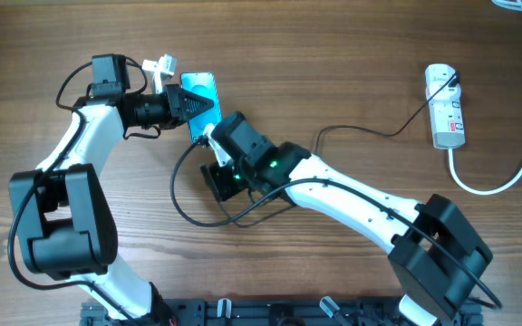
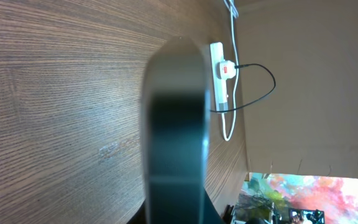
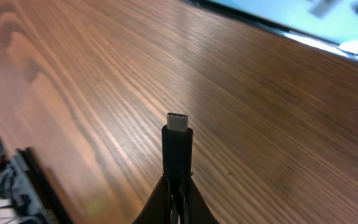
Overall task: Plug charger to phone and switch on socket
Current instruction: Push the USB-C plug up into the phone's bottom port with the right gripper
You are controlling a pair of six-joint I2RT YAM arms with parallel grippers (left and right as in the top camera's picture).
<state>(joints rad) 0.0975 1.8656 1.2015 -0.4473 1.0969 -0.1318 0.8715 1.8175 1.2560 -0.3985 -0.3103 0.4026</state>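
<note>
Mostly hidden: phone (image 1: 203,88) lies half under the fingers; the left wrist view gives no clear look at it.
Left pincer (image 1: 191,106): closed on phone.
Right pincer (image 1: 210,138): closed on charger (image 3: 178,140) plug, tip pointing forward.
Phone place: just ahead of right pincer.
Socket (image 1: 446,107): well apart from both.

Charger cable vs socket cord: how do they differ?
Charger cable is thin and black; socket cord is thick and white. The cable's free tip is clamped in the right fingers; the cord runs out of view top right. Both lead to the socket.
</note>
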